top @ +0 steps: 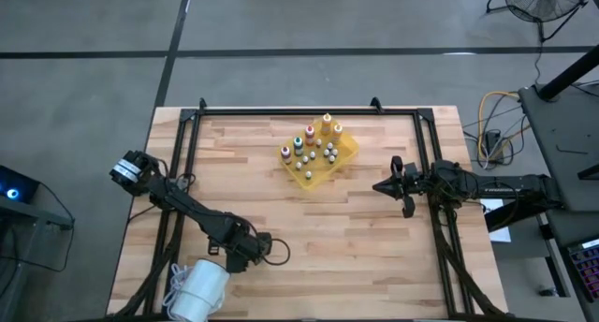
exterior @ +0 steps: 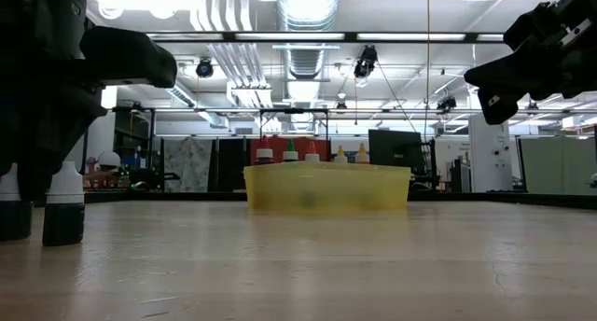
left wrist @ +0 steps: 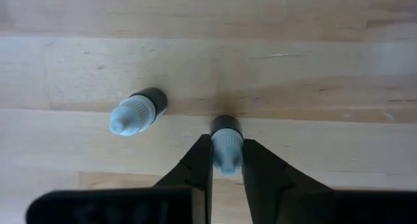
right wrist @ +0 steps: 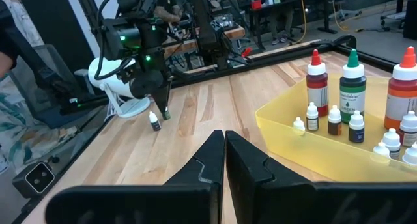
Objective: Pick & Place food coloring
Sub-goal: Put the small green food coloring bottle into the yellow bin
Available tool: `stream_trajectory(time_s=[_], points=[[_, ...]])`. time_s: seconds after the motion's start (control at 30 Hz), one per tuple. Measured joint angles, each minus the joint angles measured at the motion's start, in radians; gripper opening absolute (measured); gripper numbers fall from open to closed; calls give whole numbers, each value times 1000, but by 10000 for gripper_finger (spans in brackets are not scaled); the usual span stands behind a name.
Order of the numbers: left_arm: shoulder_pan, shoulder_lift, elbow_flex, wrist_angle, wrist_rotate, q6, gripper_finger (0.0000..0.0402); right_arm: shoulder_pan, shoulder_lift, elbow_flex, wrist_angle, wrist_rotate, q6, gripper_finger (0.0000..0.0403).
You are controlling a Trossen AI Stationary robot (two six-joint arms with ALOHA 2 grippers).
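Two dark, jointed arms. Left arm (top: 187, 202): black, cable loop at wrist, green lights glowing. Right arm (top: 487, 184): matte black. Blunt, wedge-shaped black fingers (right wrist: 242, 160).

Bright, even overhead light — ceiling lamps glare, near shapes blur.

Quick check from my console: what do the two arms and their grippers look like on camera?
Both are dark, jointed arms. The left gripper has two black angular fingers tapering to blunt tips; green lights glow on its wrist housing. The right gripper has matching black, stepped fingers on a black base.
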Motion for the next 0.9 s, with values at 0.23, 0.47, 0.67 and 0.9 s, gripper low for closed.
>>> stream_trajectory(time_s=[0.23,0.47,0.67,0.9], points=[[14,-7,3,-18,-1,-85,43,0,0,0,0,0,0,9],[71,-37,49,-38,-2,-162,43,0,0,0,0,0,0,9],[153,-45,160,-92,-3,-232,44,0,0,0,0,0,0,9],[284,-45,313,-122,-5,-333,44,0,0,0,0,0,0,9]])
